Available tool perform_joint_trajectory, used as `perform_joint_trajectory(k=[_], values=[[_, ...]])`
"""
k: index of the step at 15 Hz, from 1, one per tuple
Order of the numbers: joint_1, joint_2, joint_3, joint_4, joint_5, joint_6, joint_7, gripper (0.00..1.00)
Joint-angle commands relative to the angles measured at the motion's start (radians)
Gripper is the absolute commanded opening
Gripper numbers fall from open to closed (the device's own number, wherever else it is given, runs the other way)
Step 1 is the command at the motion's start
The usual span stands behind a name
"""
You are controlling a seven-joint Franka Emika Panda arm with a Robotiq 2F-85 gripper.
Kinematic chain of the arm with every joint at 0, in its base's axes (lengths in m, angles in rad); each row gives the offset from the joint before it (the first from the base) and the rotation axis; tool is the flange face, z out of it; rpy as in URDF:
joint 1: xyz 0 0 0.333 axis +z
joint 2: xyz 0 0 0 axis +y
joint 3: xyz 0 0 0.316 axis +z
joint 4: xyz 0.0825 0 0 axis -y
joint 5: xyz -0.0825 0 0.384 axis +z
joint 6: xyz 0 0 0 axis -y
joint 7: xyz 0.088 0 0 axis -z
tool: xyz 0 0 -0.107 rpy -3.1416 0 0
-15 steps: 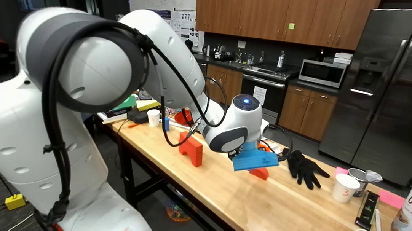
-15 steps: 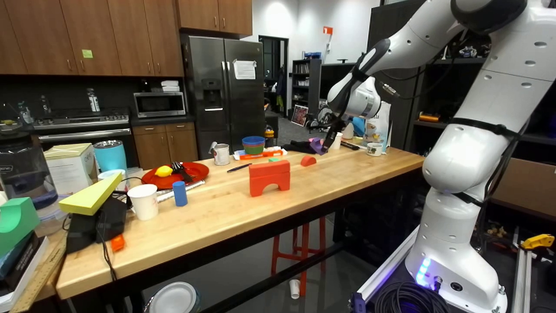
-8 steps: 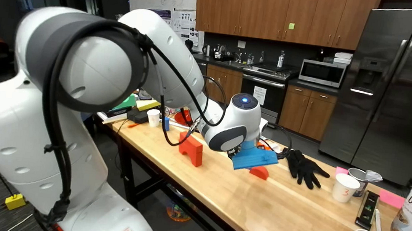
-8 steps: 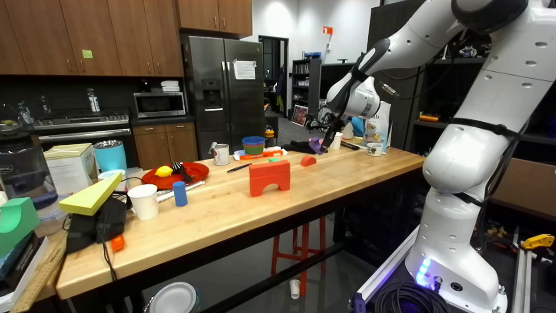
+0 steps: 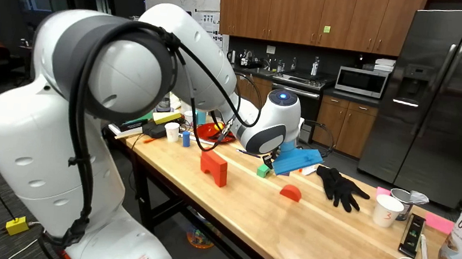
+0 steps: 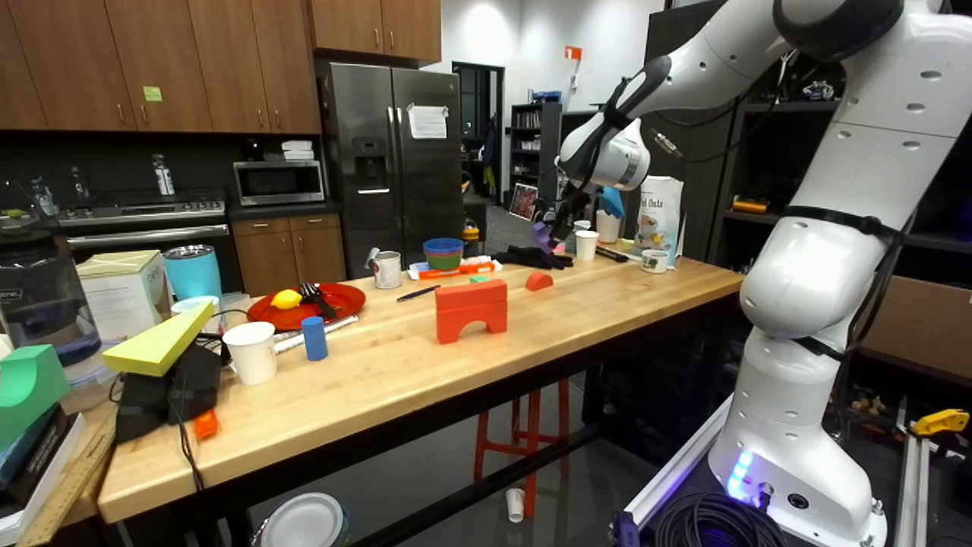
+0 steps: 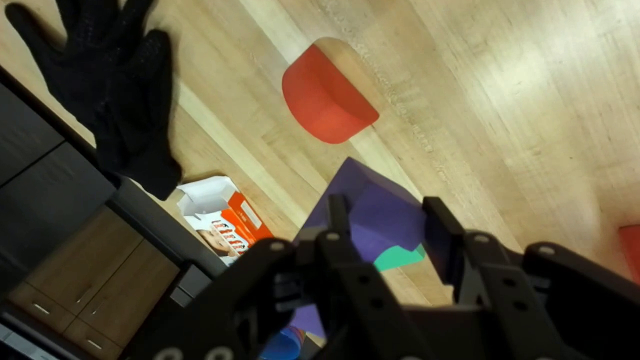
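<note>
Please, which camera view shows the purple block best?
The wrist view: there the purple block appears large and close, between the fingers, which cover some of it. The exterior views show less: the purple block small, or almost entirely hidden behind the blue piece.

I've got the purple block [image 7: 387, 220] pinched in mid-air — plain, matt and tilted. On my wrist view it sits just off centre toward four o'clock, one corner pointing to eleven; in an exterior view the purple block [image 6: 542, 235] slants from eleven down toward five.
</note>
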Motion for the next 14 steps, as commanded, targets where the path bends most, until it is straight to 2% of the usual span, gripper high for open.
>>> perform_joint_trajectory(k=[1, 5, 10, 11, 14], values=[[0.042, 0.059, -0.027, 0.082, 0.088, -0.062, -0.128, 0.16], [0.060, 0.110, -0.026, 0.135, 0.183, -0.123, -0.238, 0.16], [0.062, 0.164, -0.014, 0.182, 0.244, -0.181, -0.310, 0.16], [0.029, 0.173, 0.021, 0.192, 0.249, -0.196, -0.318, 0.16], [0.007, 0.200, 0.045, 0.226, 0.216, -0.224, -0.319, 0.16]])
